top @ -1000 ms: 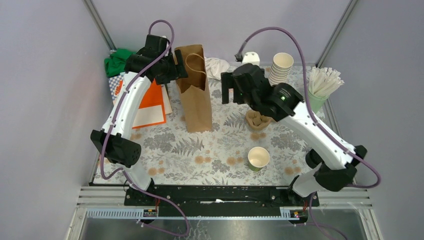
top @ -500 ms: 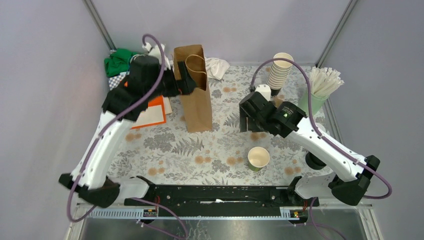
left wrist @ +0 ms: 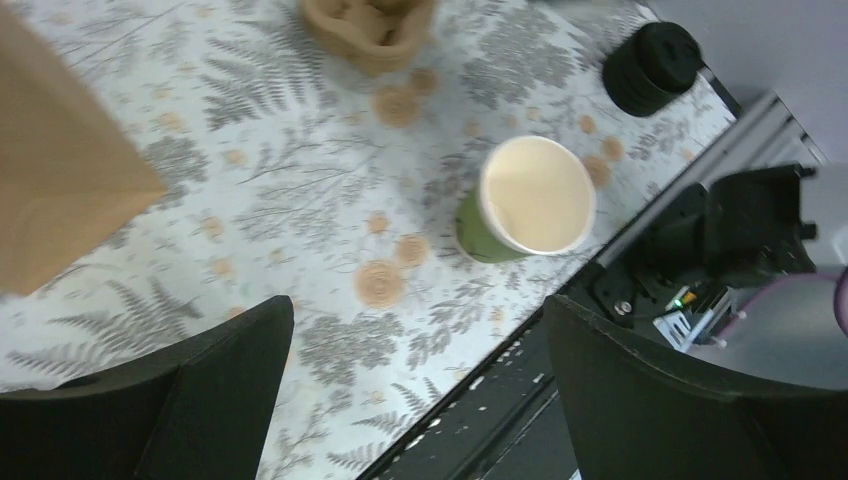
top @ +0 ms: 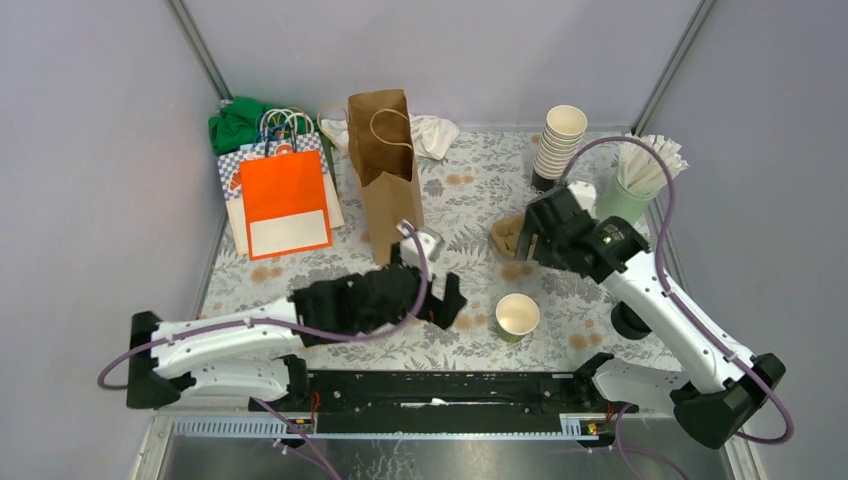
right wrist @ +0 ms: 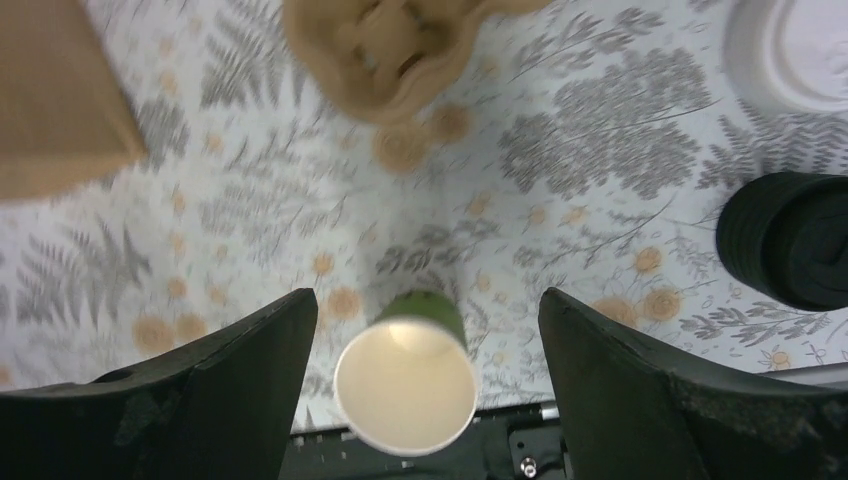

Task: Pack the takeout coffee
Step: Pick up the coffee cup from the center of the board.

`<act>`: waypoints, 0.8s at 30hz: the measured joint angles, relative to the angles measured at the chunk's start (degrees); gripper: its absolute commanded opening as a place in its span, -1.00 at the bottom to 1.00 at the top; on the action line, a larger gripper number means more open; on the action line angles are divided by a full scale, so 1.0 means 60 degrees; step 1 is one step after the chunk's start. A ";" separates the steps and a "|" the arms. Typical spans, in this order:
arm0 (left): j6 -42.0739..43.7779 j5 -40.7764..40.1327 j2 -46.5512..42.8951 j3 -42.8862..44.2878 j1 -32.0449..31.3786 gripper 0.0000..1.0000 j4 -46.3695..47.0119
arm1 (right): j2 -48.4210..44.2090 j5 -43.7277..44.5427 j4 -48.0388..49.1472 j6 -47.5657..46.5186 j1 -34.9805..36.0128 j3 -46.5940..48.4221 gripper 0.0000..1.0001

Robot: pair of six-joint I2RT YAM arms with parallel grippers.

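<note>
Green cup [top: 517, 317] stands upright and lidless on the surface [top: 470, 190], near the front edge. Left jaws gape wide well above and to the left of it; right jaws hang above, also apart, both holding nothing

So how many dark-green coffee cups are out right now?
1: the dark-green cup stands upright and lidless at front centre, apart from the brown bag. Others could be hidden inside that bag.
</note>
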 measured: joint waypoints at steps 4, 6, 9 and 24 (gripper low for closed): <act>0.0087 -0.1126 0.0605 -0.0550 -0.1596 0.98 0.1552 | 0.0262 -0.0375 0.0550 -0.0550 -0.1650 0.0018 0.81; 0.0153 -0.1257 0.0783 -0.1027 -0.1789 0.98 0.2390 | 0.0419 -0.0583 0.0798 -0.0798 -0.2189 0.0018 0.82; 0.0437 -0.1129 0.1089 -0.1963 -0.1909 0.98 0.3916 | 0.0452 -0.0769 0.0987 -0.1045 -0.2772 0.0036 0.82; 0.2098 -0.0317 0.4484 -0.2707 -0.2433 0.98 0.8382 | -0.0229 -0.0765 0.1147 -0.1213 -0.3311 0.0113 0.81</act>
